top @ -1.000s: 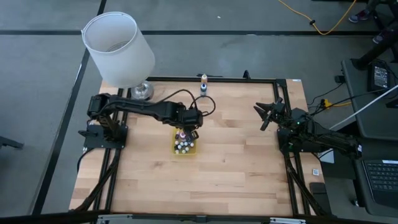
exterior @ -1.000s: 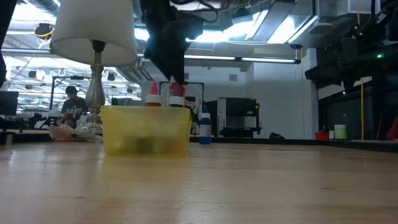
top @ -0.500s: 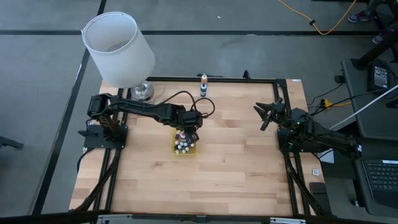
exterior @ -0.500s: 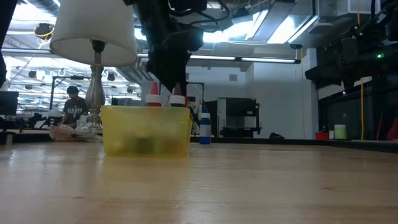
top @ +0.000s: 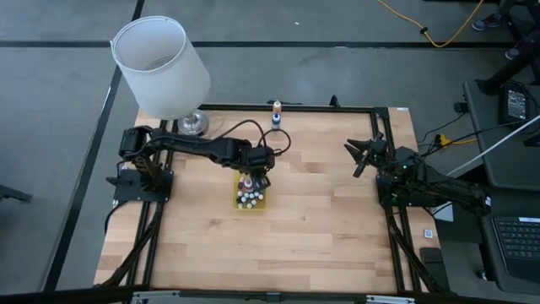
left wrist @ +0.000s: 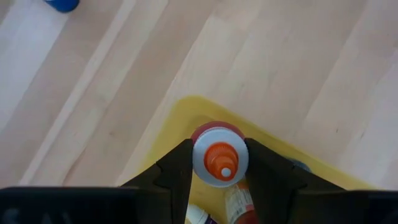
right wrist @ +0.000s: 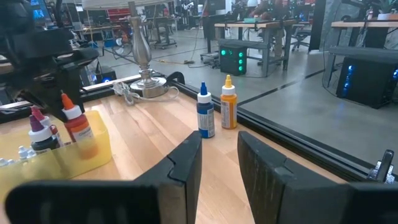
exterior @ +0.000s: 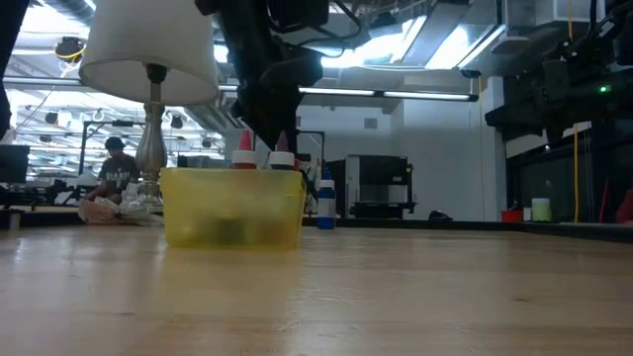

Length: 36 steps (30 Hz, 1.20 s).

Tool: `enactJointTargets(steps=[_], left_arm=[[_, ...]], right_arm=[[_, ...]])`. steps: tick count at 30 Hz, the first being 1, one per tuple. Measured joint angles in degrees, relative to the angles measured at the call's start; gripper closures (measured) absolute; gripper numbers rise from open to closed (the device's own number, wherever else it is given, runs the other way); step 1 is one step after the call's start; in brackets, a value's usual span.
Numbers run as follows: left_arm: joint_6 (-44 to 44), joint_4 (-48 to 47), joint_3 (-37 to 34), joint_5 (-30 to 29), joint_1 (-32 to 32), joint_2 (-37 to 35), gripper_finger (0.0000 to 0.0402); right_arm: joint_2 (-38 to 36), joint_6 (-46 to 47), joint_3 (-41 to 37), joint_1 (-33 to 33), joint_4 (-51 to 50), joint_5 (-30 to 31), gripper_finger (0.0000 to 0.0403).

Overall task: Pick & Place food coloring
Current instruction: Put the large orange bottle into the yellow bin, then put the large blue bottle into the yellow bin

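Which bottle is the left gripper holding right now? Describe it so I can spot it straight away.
Start at the yellow translucent rectangular tray near the middle of the wooden table, just in front of the white lamp. The left gripper is shut on a small dropper bottle with an orange tip and white collar at the tray's far end. Unlike the others, it sits clamped between the two dark fingers.

A tiny dropper bottle of food coloring with a white collar and orange tip (left wrist: pixel 220 162) is clamped upright between the left gripper's (left wrist: pixel 219 180) jaws; other small white-capped bottles (top: pixel 248 200) are clustered just below them.
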Motion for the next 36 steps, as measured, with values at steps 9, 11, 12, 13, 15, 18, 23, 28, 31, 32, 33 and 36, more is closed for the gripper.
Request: enactJointTargets(steps=[9,11,12,13,15,18,23,28,31,32,33,36], left_arm=[[0.0,0.3,-0.1,0.5,0.0,1.6,0.0272],[0.0,0.8,-0.1,0.8,0.0,2.0,0.0272],[0.0,0.7,-0.1,0.8,0.0,2.2,0.0272],[0.0,0.7,-0.1,0.8,0.0,2.3,0.0272],[0.0,0.7,-0.1,0.8,0.0,2.3,0.0272],[0.1,1.1,-0.1,0.8,0.0,2.3,0.0272],[0.0,1.1,-0.1,1.4,0.1,2.3,0.0261],[0.0,1.1,-0.1,1.8,0.5,2.3,0.0240],[0.7,-0.1,0.6,1.8,0.7,2.3,0.0226],[0.9,-1.0,1.2,2.0,0.7,2.3,0.0221],[0.9,-1.7,1.9,2.1,0.8,2.3,0.0215],[0.9,-3.7,3.5,2.3,1.1,2.3,0.0200]], right_arm=[[0.0,0.0,0.0,0.0,0.0,0.0,0.0297],[0.0,0.0,0.0,0.0,0.0,0.0,0.0297],[0.0,0.0,0.0,0.0,0.0,0.0,0.0297],[0.0,0.0,0.0,0.0,0.0,0.0,0.0297],[0.0,0.0,0.0,0.0,0.0,0.0,0.0297],[0.0,0.0,0.0,0.0,0.0,0.0,0.0297],[0.0,0.0,0.0,0.0,0.0,0.0,0.0297],[0.0,0.0,0.0,0.0,0.0,0.0,0.0297],[0.0,0.0,0.0,0.0,0.0,0.0,0.0297],[0.0,0.0,0.0,0.0,0.0,0.0,0.0297],[0.0,0.0,0.0,0.0,0.0,0.0,0.0297],[0.0,0.0,0.0,0.0,0.0,0.0,0.0297]])
